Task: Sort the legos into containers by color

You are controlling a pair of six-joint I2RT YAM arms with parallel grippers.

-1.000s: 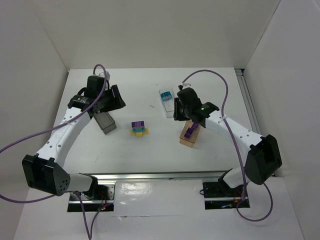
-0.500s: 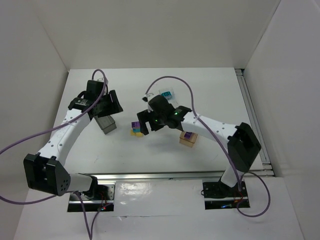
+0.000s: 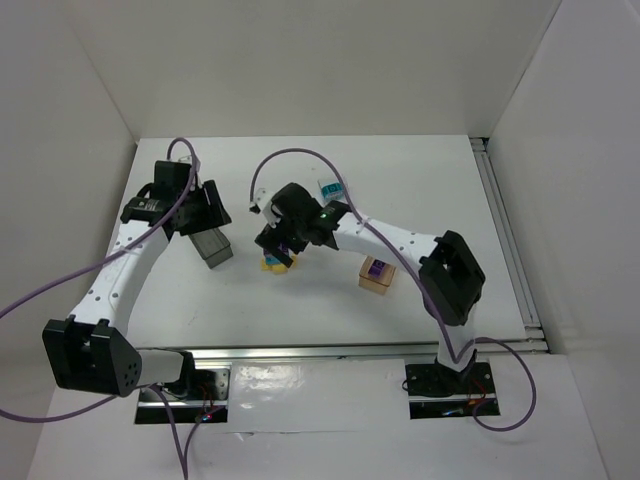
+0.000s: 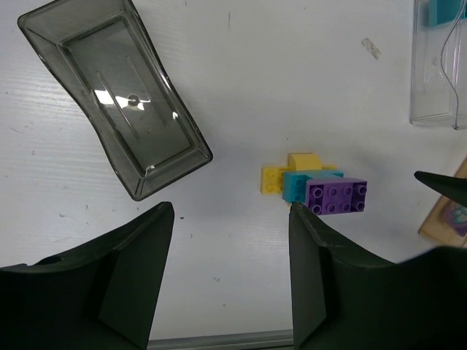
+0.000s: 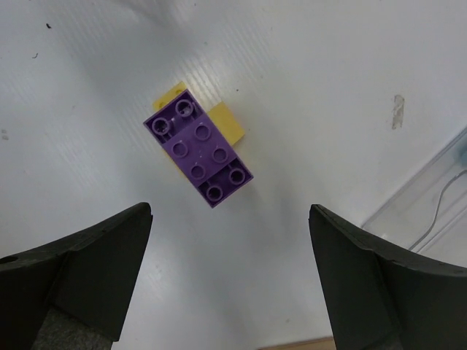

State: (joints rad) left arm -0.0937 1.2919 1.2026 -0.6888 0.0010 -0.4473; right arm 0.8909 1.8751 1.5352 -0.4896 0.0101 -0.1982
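Holding a purple brick [image 3: 377, 268], the tan bin [image 3: 374, 285] sat nearest. Beyond, the right gripper [image 5: 230, 219] hung wide open over the stacked purple-teal-yellow legos [image 4: 314, 186], the left gripper [image 4: 230, 211] also open near the dark grey bin [image 4: 175, 157]; clear bin [image 4: 438, 80] farthest.

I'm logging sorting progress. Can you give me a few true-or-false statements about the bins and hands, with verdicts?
1. The dark grey bin is empty. True.
2. The right hand is shut on the topmost purple brick. False: it hovers open above it.
3. The tan bin holds a purple piece. True.
4. The clear bin holds a yellow brick. False: a teal brick lies in it.
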